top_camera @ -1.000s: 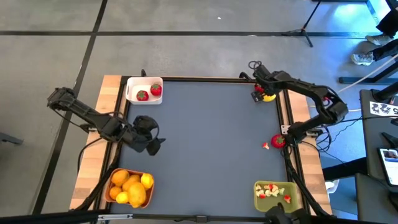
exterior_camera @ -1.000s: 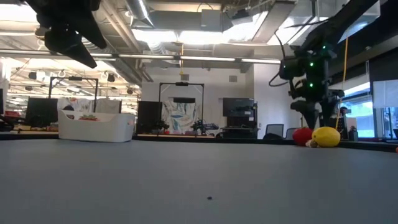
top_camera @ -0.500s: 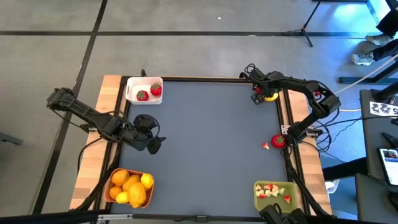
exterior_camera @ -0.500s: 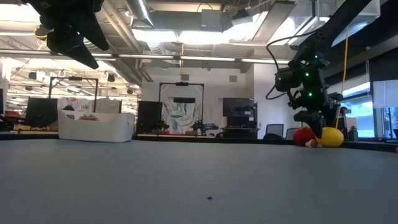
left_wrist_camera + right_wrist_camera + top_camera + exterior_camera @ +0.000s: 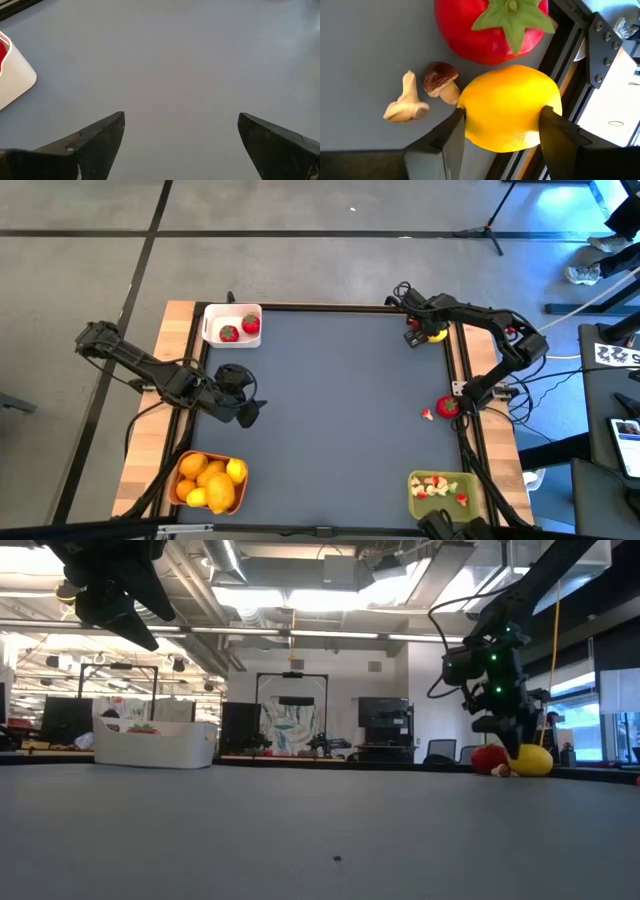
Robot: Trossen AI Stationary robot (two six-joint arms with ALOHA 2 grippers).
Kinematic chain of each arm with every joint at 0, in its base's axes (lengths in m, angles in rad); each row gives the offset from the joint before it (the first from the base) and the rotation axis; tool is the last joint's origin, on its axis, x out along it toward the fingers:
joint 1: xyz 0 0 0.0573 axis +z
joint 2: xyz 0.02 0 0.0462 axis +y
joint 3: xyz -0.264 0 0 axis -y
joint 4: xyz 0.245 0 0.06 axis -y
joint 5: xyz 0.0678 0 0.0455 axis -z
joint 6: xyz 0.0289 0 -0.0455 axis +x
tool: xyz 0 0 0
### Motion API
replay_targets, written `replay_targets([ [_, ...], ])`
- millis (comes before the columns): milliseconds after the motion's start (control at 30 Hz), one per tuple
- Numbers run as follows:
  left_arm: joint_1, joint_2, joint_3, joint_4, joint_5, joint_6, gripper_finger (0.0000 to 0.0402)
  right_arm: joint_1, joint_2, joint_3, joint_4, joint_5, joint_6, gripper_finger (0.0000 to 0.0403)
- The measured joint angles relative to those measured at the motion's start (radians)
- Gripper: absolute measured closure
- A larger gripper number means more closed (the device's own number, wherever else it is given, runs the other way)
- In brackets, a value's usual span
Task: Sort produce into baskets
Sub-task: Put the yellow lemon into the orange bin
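Note:
A yellow lemon lies at the table's far right corner, next to a red fruit with a green top and two small mushroom-like bits. My right gripper stands over the lemon and is shut on it. Above the table's left side my left gripper hangs open, with nothing between its fingers. Two strawberries lie in the white basket at the far left. The orange basket holds lemons and oranges, and the green basket holds small bits. My right gripper pinches the lemon between its two fingers, one on each side of its middle. The fingers come steeply from above. The lemon rests on the table beside the right rail.
A strawberry and a small bit lie near the table's right edge. A black rail runs right beside the lemon. The middle of the grey mat is bare.
My right gripper has come down at the far right corner onto the lemon and tipped a little further from straight down. The lemon and the red fruit have stayed where they were.

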Motion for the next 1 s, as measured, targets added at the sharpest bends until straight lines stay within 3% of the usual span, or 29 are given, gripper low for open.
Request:
replay_targets([
  [333,0.0,0.0,0.0,0.0,0.0,0.017,0.0021,0.117,-0.054,-0.007,-0.139,-0.027,0.055,0.0184],
  [667,0.0,0.0,0.0,0.0,0.0,0.026,0.0021,0.336,-0.166,0.003,-0.213,-0.146,0.094,0.0179],
  [1000,0.0,0.0,0.0,0.001,0.0,0.027,0.0021,0.585,-0.216,0.09,-0.206,-0.335,0.078,0.0197],
])
